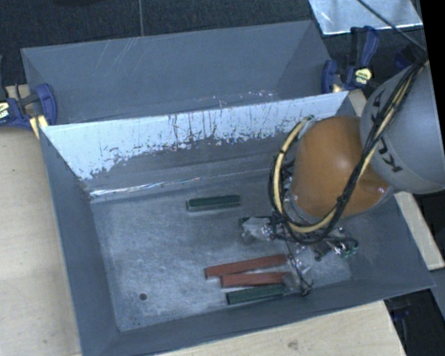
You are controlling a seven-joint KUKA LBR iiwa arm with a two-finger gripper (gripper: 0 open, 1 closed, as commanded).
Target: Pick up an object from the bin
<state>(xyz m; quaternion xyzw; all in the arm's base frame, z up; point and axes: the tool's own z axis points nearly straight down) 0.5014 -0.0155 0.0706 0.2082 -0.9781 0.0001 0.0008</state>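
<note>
Grey bin (pixel 134 255), scuffed floor. Red bars (pixel 247 275) just left of gripper (pixel 301 276), near end under it. Cannot tell whether open or shut. Green bar (pixel 255 294) lower-left of gripper, second green bar (pixel 214 203) upper-left. Judged stiff, light, thin, smooth: pinch across narrow width.

Orange wrist cover (pixel 331 167) and its cables (pixel 278 189) sat over the right part of the bin (pixel 81 239) floor, so that patch was hidden. The gripper (pixel 300 274) covered the right ends of the reddish-brown bars (pixel 243 273) and of the dark green bar (pixel 251 295) just below them. There was a dark speck (pixel 143 296) on the floor, way too small to tell what it was. The grey arm (pixel 415 141) got cut off on the right.
</note>
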